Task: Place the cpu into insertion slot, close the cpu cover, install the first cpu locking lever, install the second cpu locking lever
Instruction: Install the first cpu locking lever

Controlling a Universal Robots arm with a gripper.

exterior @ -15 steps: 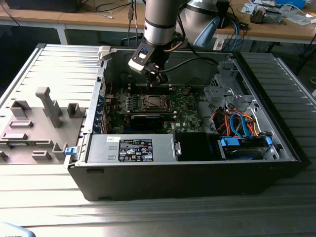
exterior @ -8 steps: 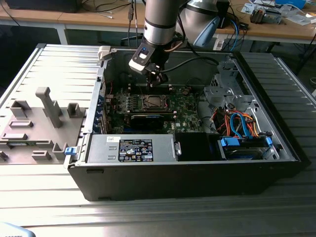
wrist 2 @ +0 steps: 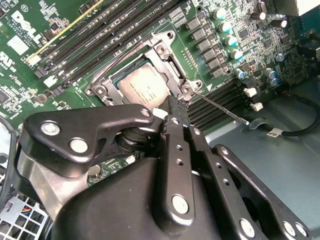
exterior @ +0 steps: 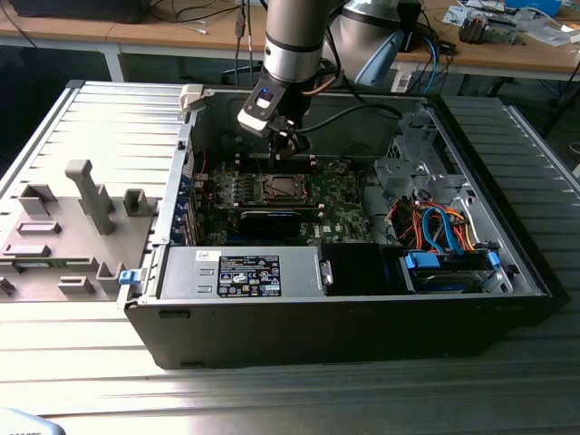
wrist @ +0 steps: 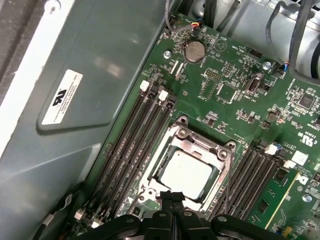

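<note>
Inside the computer case (exterior: 362,326), on the motherboard (wrist: 240,95), the cpu (wrist: 187,175) sits in the insertion slot (wrist 2: 100,90), cpu cover (wrist: 197,146) lowered around it. The pincer (wrist: 172,195), pressed together on nothing, hangs at the cover's edge; a square, gentle push seems best

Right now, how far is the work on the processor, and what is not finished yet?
Done, it seems: the cpu lies seated, and the cpu cover looks folded down around it. In hand: the end effector, fingers together and holding nothing, sits at the cover's edge. Left: one thin locking lever sticks out free, not latched. I cannot judge the other lever.
</note>
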